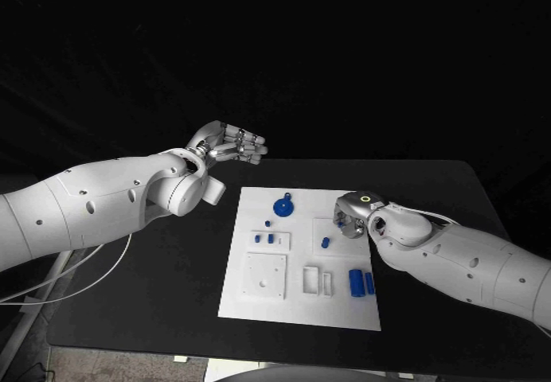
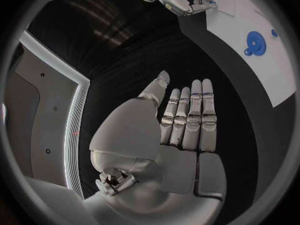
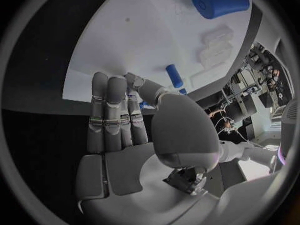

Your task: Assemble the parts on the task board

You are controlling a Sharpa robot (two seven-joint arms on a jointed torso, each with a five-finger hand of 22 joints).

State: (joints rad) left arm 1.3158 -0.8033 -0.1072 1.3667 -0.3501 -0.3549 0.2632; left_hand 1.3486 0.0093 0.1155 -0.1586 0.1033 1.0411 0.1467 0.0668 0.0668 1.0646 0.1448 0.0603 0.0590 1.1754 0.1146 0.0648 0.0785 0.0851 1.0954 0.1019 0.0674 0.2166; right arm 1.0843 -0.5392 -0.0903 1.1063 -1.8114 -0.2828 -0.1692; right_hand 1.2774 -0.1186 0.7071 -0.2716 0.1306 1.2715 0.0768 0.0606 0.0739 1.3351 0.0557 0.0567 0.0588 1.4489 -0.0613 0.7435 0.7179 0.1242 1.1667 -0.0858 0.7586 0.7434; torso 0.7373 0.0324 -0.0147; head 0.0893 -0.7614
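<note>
One small blue part (image 3: 174, 76) lies just left of the right hand (image 3: 125, 120).

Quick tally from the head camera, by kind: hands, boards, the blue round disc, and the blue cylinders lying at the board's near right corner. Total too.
Hands: 2 (left hand, right hand)
Task board: 1
Blue round disc: 1
Blue cylinders: 2 ()
Total: 6
The smaller blue bits on the board are too small to count reliably.
</note>
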